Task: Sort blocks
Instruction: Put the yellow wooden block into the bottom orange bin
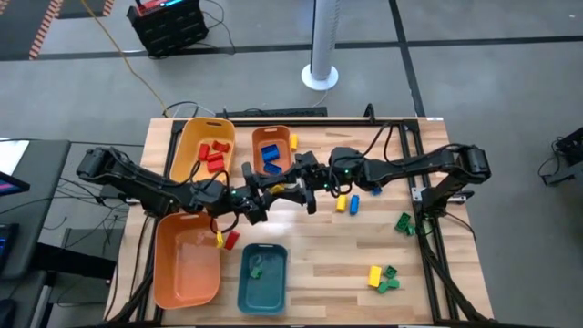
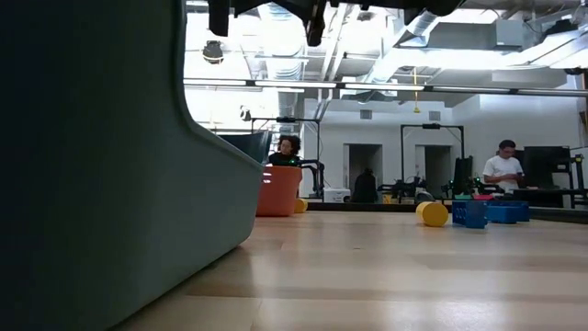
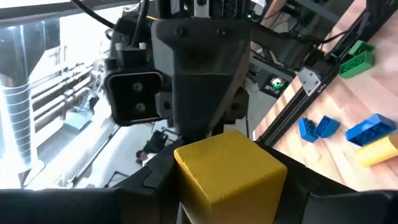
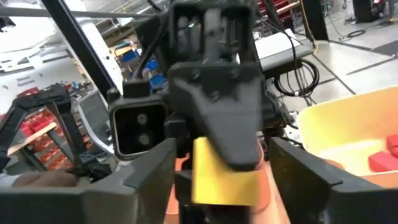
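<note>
Just beyond the teal tray (image 1: 262,278), your left gripper (image 3: 230,180) and right gripper (image 1: 296,187) meet in mid-air, the left clamped on a yellow block (image 3: 229,167), the right's grip unclear. Farther off, loose blocks (image 1: 347,203) lie on the table (image 1: 337,264).

Both tools (image 1: 278,189) meet mid-table between four trays (image 1: 261,278) and scattered blocks (image 1: 383,278).

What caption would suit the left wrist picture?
Yellow block held between the left gripper fingers, facing the right gripper close up.
</note>
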